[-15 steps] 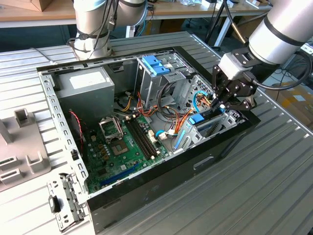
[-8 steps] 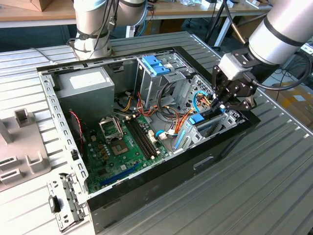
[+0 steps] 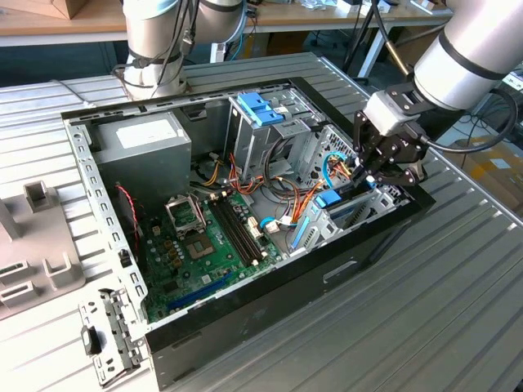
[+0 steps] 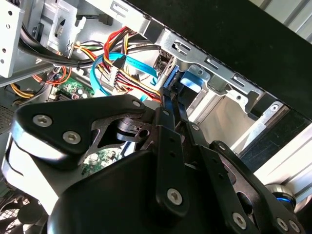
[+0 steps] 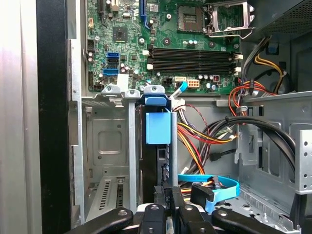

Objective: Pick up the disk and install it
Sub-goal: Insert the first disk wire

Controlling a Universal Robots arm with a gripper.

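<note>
Disk [image 5: 157, 146] slotted in bay — cables [image 5: 204, 136] crowd beside.

Lab: workbenches [image 3: 49, 20]; open computer case [image 3: 270, 269]

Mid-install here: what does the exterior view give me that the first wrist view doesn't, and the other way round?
Exterior view adds: the grey power supply, the robot arm reaching in from that view's right, and a loose metal bracket.
First wrist view adds: a dark slab, likely the disk, on edge in the drive bay under a light-blue tab, and a blue flat cable.
Both share: the green motherboard and the end effector at the bay.
</note>
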